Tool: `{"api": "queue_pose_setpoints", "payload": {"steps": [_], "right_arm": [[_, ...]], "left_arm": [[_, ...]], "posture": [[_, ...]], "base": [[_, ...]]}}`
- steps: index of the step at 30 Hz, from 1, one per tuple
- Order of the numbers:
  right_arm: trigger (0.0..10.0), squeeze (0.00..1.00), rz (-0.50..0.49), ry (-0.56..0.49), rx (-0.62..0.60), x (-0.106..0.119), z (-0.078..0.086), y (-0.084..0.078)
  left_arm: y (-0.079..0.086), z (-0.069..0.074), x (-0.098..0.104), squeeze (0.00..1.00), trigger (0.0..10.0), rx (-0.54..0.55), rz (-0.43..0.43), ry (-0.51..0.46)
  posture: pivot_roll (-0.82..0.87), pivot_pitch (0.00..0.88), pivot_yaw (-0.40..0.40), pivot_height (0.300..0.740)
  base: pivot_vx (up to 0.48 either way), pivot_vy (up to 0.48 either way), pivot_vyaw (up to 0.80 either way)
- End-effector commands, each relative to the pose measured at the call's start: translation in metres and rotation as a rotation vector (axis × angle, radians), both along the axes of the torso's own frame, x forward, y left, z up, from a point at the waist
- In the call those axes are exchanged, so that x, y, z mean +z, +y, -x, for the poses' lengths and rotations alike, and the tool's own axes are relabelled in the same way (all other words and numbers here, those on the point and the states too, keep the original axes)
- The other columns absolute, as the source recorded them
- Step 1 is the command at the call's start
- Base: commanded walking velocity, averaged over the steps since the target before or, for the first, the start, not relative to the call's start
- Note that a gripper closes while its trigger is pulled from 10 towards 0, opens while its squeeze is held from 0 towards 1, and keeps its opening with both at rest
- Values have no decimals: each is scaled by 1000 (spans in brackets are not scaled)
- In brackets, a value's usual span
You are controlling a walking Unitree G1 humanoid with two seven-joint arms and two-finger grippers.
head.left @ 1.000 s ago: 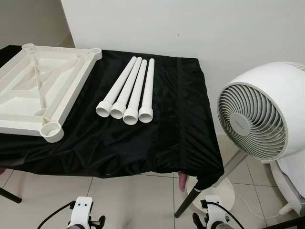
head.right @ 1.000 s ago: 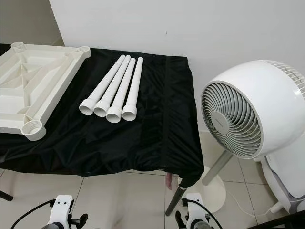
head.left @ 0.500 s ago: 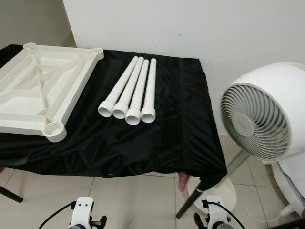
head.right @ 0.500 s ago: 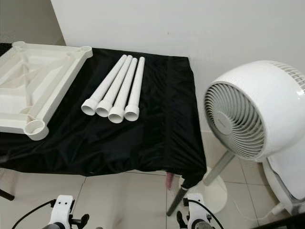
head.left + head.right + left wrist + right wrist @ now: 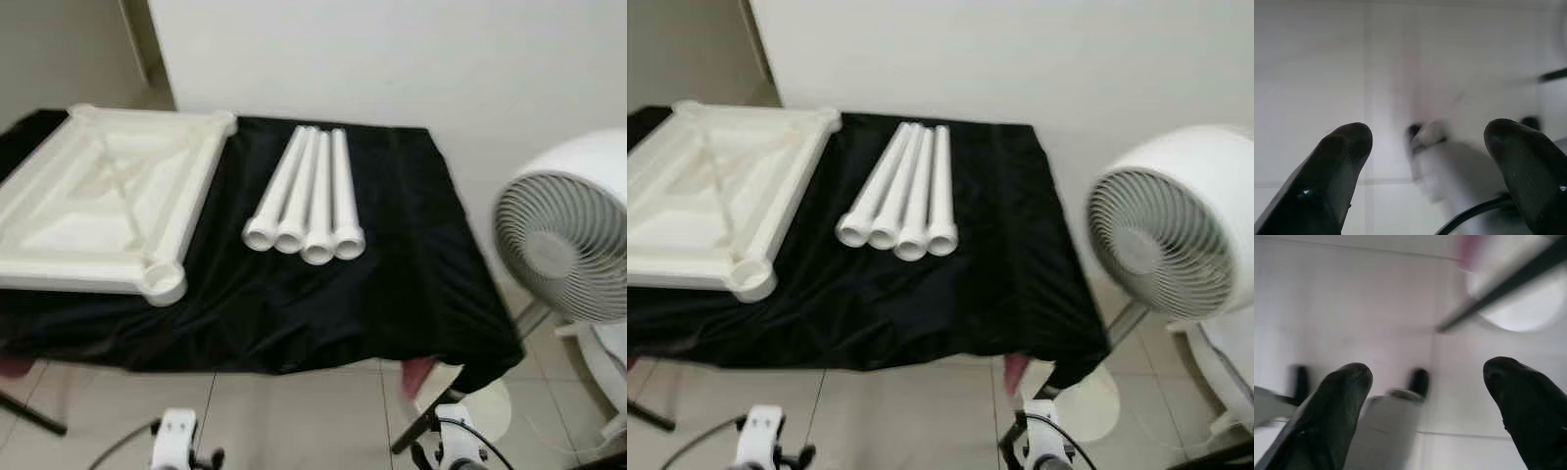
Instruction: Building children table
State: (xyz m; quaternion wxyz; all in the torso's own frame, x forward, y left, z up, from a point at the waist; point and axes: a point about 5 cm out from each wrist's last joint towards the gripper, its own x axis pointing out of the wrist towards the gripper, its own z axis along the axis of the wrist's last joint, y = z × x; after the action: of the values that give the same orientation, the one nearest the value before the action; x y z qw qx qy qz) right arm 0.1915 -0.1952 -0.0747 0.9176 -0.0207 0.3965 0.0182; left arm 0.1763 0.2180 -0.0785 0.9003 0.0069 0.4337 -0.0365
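A cream plastic tabletop [image 5: 108, 211] lies upside down on the black-draped table [image 5: 392, 284], with round leg sockets at its corners. To its right, several white leg tubes [image 5: 306, 196] lie side by side, their flared ends toward me. Both arms are held well above the floor, well short of the table. My left gripper [image 5: 1427, 171] is open over the floor tiles. My right gripper [image 5: 1425, 404] is open too, with nothing between its fingers.
A white pedestal fan [image 5: 568, 245] stands right of the table, its round base [image 5: 480, 401] beside the table's black leg. A white wall runs behind the table. Tiled floor lies between me and the table's front edge.
The whole picture has shifted right and is blurred: the camera has turned left, bringing the tabletop and tubes nearer the middle. Nothing on the table has moved.
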Motion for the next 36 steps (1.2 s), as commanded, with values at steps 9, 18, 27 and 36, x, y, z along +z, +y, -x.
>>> {"api": "queue_pose_setpoints", "payload": {"steps": [9,18,27,36], "right_arm": [[10000,0,15,29,-13,-3,7,-8],[10000,0,19,28,-11,-2,6,-9],[10000,0,22,29,-4,-2,5,-9],[10000,0,22,29,-3,-2,6,-8]], "left_arm": [[-6,-1,-1,0,10000,2,15,4],[-6,-3,0,0,10000,-9,0,-3],[-6,-4,1,0,10000,-34,-15,-5],[-5,-5,1,0,10000,-71,-36,-6]], "posture": [[12,33,2,740],[13,36,1,740],[17,44,2,740],[19,50,6,740]], "base": [[0,456,0],[0,155,0],[0,0,0],[0,0,0]]}}
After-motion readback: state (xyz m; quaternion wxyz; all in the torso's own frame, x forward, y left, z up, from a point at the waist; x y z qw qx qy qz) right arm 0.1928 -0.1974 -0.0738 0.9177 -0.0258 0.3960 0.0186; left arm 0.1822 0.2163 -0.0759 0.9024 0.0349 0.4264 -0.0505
